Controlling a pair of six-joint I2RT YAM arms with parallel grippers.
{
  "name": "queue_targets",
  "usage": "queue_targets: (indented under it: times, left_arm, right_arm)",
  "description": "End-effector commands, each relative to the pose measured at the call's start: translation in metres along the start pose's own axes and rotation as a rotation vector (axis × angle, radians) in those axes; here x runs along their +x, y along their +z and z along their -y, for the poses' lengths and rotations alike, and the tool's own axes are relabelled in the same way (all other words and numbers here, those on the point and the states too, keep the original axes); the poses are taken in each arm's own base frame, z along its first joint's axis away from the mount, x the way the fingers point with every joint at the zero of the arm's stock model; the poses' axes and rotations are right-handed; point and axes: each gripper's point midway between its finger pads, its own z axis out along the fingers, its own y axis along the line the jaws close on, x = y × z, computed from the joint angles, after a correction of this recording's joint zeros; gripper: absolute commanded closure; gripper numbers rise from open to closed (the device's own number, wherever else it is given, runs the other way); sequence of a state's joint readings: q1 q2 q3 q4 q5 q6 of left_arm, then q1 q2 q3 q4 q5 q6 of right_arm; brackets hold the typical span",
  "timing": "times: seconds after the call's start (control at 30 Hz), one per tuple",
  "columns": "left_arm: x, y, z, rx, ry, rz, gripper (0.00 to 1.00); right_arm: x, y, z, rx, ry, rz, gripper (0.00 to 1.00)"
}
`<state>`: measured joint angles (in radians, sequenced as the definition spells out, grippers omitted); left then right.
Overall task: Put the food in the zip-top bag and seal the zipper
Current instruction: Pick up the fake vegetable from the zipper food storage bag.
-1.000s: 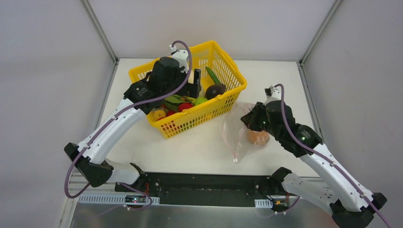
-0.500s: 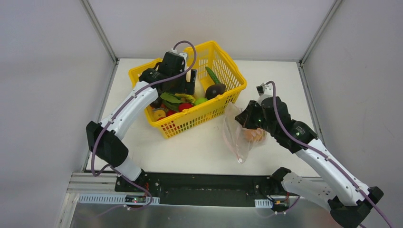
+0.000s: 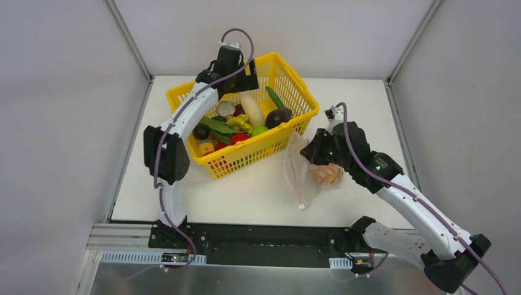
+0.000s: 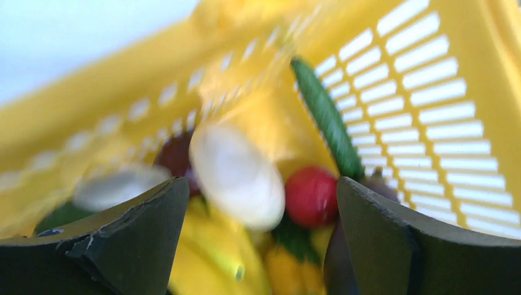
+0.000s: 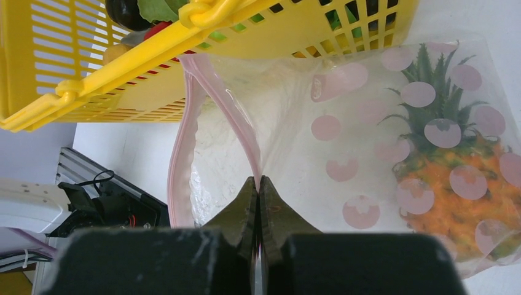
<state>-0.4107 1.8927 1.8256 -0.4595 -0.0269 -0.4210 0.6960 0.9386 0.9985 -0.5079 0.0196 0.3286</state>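
Top external view: table (image 3: 246,190) is carrying a yellow basket (image 3: 246,158) at rear-left, w/ the clear bag (image 3: 299,178) lying just beside its right corner. Food (image 3: 246,120) is sitting piled in the basket, approx. all of it. An orange shape is showing at the bag; print or toy, cannot tell. Left gripper (image 4: 261,184) is hanging over the pile w/ jaws wide apart, holding nothing. Right gripper (image 5: 258,184) is pinching, fully closed, one lip of the pink zipper (image 5: 180,160), propping the mouth agape. Progress: early. Loading is barely begun; sealing is not yet started.
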Motion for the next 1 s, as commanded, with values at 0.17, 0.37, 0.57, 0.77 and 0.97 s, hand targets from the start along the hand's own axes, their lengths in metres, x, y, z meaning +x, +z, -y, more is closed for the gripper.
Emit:
queue_targets:
  times: [0.17,0.37,0.57,0.77,0.97]
  left_arm:
    - [-0.014,0.059,-0.008,-0.07,-0.058,0.04,0.15]
    - [-0.014,0.04,-0.008,-0.036,-0.057,0.089,0.14]
    - [-0.004,0.055,-0.018,-0.104,-0.023,0.022,0.16]
    - [0.011,0.075,-0.015,-0.072,-0.062,-0.002,0.39]
    - [0.008,0.078,-0.015,-0.072,-0.068,0.013,0.46]
  right_arm:
    - [-0.01,-0.006,-0.012,-0.063,0.011,0.035,1.0]
    - [-0.011,-0.008,-0.015,-0.079,0.012,0.03,1.0]
    - [-0.012,-0.011,-0.018,-0.092,0.03,0.038,1.0]
    - [-0.018,-0.023,-0.021,-0.111,0.049,0.076,1.0]
    - [-0.018,-0.027,-0.024,-0.127,0.051,0.078,1.0]
